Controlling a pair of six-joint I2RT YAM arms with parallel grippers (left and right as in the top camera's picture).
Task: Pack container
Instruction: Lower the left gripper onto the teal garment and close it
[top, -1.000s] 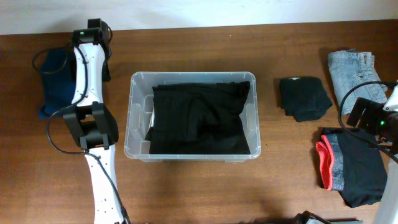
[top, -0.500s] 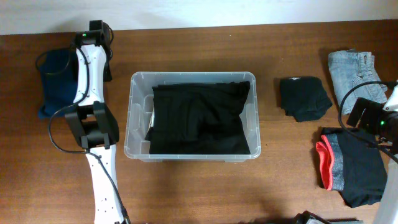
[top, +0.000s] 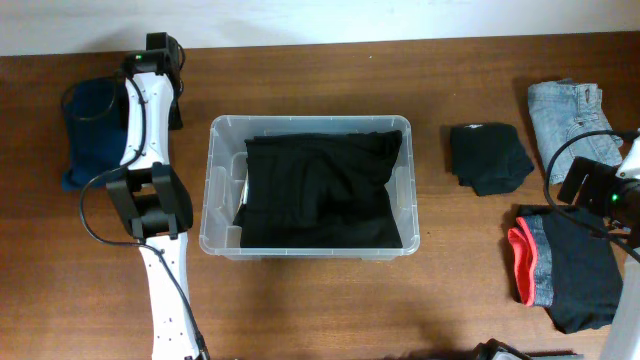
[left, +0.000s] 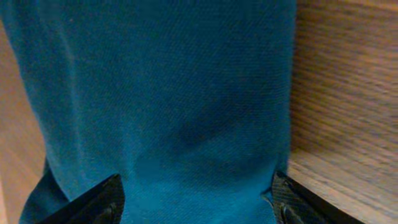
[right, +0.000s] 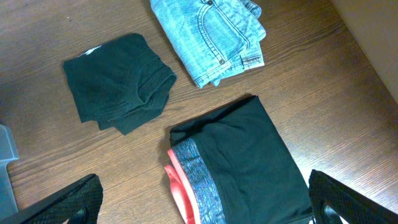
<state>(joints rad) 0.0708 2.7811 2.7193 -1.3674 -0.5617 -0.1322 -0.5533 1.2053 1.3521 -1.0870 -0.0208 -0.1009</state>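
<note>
The clear container (top: 216, 190) stands mid-table and holds a folded black garment (top: 320, 190). My left gripper (left: 199, 202) is open, its fingers spread on either side of a folded teal-blue cloth (left: 168, 93) at the far left (top: 90, 130). The left arm (top: 145, 120) covers that gripper from above. My right gripper (right: 199, 205) is open and empty. It hangs above black shorts with a grey and coral waistband (right: 249, 155), which also show in the overhead view (top: 570, 265).
A small folded black garment (top: 488, 156) (right: 118, 81) lies right of the container. Folded jeans (top: 568, 115) (right: 211, 34) lie at the far right back. The container's corner (right: 5, 168) shows at the right wrist view's left edge.
My left wrist has shifted slightly toward the container over the blue cloth. The right arm and the container have not moved.
</note>
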